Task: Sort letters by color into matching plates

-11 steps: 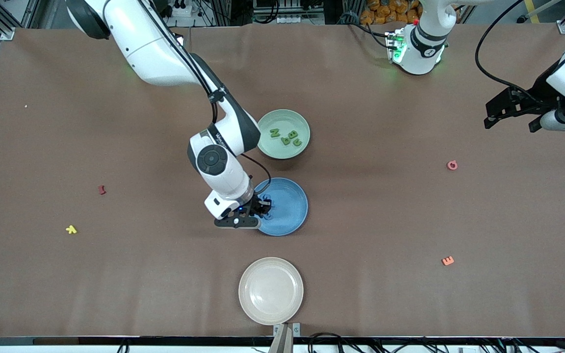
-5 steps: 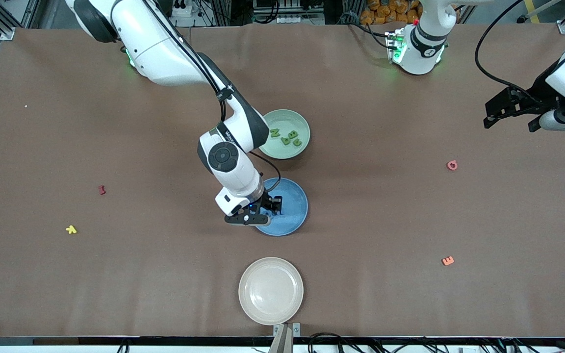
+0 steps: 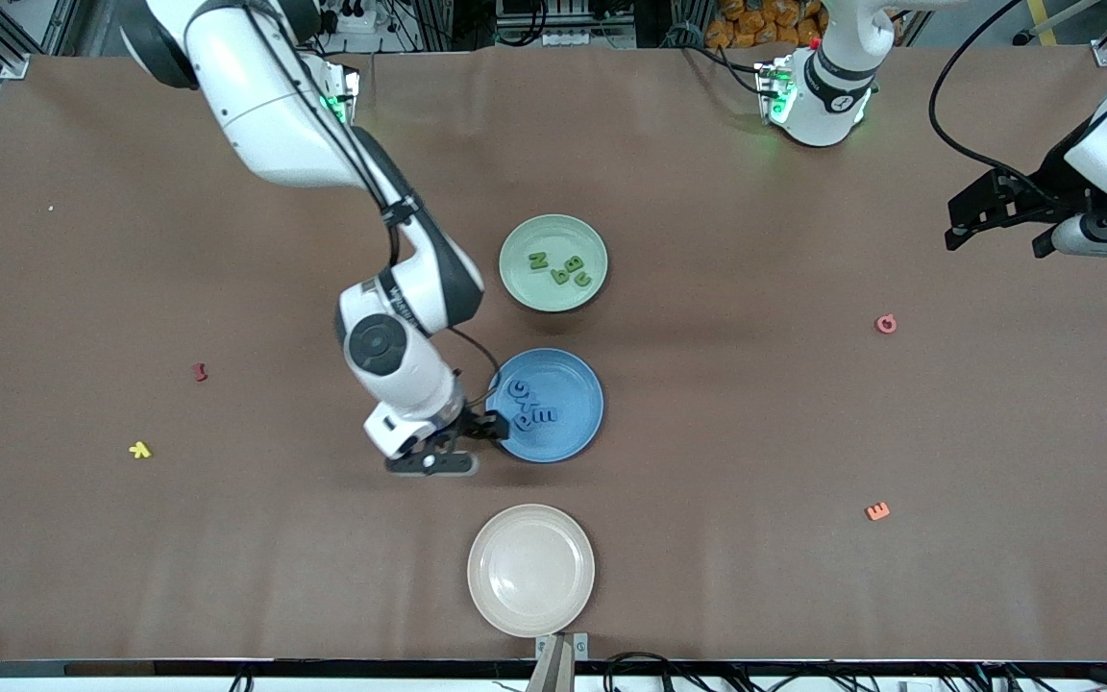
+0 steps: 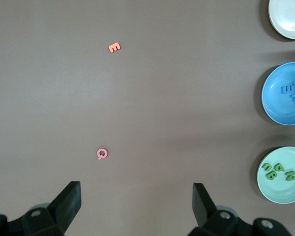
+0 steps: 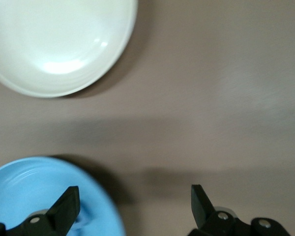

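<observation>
Letters are already sorted, as far as the views show: four green letters (image 3: 561, 271) lie in the pale green plate (image 3: 519, 284), and the blue letters (image 3: 532, 405) lie bunched in the blue plate (image 3: 573, 440), toward its right-arm side. The blue ones overlap, so their exact count is hard to read; it looks like four. The green plate sits farther from the front camera, with the blue plate just nearer and the cream plate (image 3: 530, 570) nearest of the three, empty.

No green or blue letter shows loose on the worktop (image 3: 755, 404), so I judge the sorting is essentially done and no further pick is called for.

The right gripper (image 3: 477, 430) hangs over the blue plate's rim on the right arm's side, just beside the blue letters, which lie toward the plate's centre from it. Its fingers stand wide apart and hold nothing. It is by far the closer arm to both plates.

The left gripper (image 3: 1000, 221) waits over the left arm's end of the worktop, well apart from the plates, fingers spread wide and empty.

Only off-task letters remain out: a pink letter (image 3: 886, 324), an orange letter (image 3: 877, 511), a yellow letter (image 3: 139, 449) and a dark red letter (image 3: 199, 372).
</observation>
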### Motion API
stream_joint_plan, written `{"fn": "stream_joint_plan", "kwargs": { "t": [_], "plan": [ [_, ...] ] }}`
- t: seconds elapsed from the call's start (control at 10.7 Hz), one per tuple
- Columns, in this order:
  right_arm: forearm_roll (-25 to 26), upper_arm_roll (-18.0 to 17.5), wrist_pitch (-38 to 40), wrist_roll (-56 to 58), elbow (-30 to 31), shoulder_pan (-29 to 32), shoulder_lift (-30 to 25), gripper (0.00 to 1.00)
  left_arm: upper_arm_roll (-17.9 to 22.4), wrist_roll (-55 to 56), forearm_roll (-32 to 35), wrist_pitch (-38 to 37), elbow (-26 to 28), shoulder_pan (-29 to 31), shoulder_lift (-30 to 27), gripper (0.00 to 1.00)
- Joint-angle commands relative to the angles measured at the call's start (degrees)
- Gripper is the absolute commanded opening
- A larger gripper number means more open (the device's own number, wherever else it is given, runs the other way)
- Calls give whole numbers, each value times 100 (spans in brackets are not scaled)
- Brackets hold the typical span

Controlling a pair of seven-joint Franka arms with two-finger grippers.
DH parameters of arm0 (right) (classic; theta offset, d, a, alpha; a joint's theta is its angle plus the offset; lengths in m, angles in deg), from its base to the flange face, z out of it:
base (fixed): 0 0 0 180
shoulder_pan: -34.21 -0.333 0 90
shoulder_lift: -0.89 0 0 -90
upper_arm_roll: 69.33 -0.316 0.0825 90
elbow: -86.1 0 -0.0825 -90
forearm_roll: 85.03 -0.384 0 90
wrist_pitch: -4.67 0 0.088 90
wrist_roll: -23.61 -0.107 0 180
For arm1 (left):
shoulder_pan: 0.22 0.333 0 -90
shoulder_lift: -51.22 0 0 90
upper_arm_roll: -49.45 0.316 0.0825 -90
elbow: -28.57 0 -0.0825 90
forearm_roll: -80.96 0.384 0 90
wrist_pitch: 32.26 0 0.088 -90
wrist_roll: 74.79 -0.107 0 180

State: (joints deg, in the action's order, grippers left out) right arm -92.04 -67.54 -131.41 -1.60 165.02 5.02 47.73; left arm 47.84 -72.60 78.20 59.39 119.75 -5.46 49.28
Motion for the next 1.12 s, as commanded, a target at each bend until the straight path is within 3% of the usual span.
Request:
{"fn": "stream_joint_plan", "kwargs": {
  "t": [0.0, 0.37, 0.75, 1.03],
  "plan": [
    [-20, 14, 607, 892, -61, 658, -201, 100, -7, -140, 38, -113, -74, 5, 27, 100],
    [6, 58, 916, 2192, -78, 1633, -464, 100, -16, -140, 12, -104, -74, 5, 18, 100],
    [33, 523, 1372, 3511, -96, 2303, -789, 100, -16, -140, 12, -113, -82, 5, 27, 100],
    [42, 638, 1898, 3953, -43, 2707, -1377, 100, -7, -140, 12, -113, -74, 14, 27, 100]
  ]
}}
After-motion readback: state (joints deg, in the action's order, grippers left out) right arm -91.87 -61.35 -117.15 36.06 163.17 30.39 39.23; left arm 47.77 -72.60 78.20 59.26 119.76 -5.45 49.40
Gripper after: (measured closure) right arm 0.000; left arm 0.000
